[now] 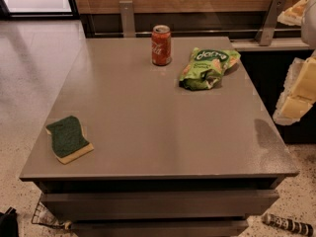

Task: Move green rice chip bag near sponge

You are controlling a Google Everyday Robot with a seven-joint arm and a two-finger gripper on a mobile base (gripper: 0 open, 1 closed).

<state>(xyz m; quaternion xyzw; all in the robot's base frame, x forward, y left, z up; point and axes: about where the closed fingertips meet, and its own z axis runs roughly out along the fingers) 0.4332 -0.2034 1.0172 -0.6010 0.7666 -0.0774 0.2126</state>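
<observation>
Neighbouring green rice chip bag [207,69]: soda can [161,46]; gripper [297,90] at right edge.

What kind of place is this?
Probably an office break area: a grey counter holding a red soda can, green rice chip bag and sponge. The gripper hangs beyond its right edge.

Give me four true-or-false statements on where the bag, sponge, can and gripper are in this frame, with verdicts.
1. The green rice chip bag touches the sponge. False: they are far apart, with the bag at the table's far right and the sponge near its front left corner.
2. The red soda can stands upright, left of the bag in the view. True.
3. The gripper is on the bag. False: it hangs beyond the table's right edge, apart from the bag.
4. The sponge lies dark green side up. True.
</observation>
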